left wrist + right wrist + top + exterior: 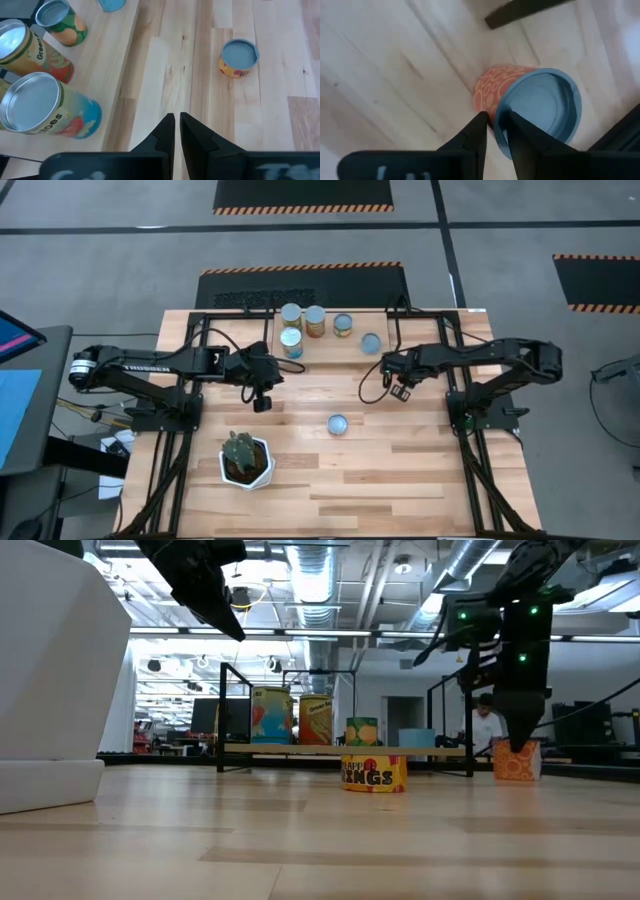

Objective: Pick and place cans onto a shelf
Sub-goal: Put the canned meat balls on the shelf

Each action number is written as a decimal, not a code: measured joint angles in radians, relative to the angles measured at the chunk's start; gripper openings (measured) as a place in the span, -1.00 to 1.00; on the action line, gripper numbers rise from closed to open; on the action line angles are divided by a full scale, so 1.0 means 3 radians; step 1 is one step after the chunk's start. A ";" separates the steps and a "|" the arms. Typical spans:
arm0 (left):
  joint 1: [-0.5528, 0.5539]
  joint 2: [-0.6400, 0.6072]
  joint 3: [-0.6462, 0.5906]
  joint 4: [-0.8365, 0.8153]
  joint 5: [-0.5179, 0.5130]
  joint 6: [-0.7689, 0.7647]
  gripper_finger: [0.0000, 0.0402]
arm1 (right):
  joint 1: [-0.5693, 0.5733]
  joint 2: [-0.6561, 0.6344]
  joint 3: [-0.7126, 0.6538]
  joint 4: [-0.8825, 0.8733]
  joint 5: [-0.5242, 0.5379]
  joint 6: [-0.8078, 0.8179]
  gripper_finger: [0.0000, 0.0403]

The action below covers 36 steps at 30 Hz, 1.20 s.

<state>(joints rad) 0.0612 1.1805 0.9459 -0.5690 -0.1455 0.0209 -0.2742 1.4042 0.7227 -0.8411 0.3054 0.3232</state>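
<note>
Both arms reach inward over the worktop (400,470), each gripper pinching nothing: the left gripper (177,131) shut near the shelf (330,352), the right gripper (493,131) part open just above an orange can (540,102). That can stands upright on the worktop; five more cans stand upright on the shelf, and a short yellow can (338,424) stands upright on the worktop between the arms.

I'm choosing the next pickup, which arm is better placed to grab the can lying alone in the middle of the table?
Probably the left. Its gripper hangs free by the shelf, while the right gripper is busy at an orange can.
</note>
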 joint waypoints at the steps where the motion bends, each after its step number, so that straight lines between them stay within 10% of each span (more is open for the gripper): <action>1: 0.0001 0.0000 0.0000 -0.0001 -0.0001 -0.0016 -0.91 | 0.0000 0.0026 0.0003 0.0018 0.0018 0.0002 -0.53; 8: 0.0001 0.0000 0.0000 -0.0001 -0.0001 -0.0023 -0.91 | 0.0168 -0.0014 0.0167 -0.0233 -0.0151 0.0125 -0.93; 20: 0.0001 0.0000 0.0000 -0.0004 -0.0001 0.0021 -0.91 | 0.0773 -0.0519 0.0846 -0.0400 -0.0560 0.0258 -0.97; 29: 0.0001 0.0000 0.0001 -0.0007 -0.0001 0.0066 -0.91 | 0.0709 -0.0183 0.1104 0.1109 -0.0551 -0.1055 -0.97; 36: 0.0001 -0.0001 0.0001 -0.0050 -0.0002 0.0066 -0.91 | 0.0135 0.0530 0.1443 0.1232 -0.0527 -0.1901 -0.97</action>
<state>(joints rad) 0.0615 1.1801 0.9463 -0.5839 -0.1462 0.0406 -0.2336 1.5632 1.1557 -0.4715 0.1474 -0.2472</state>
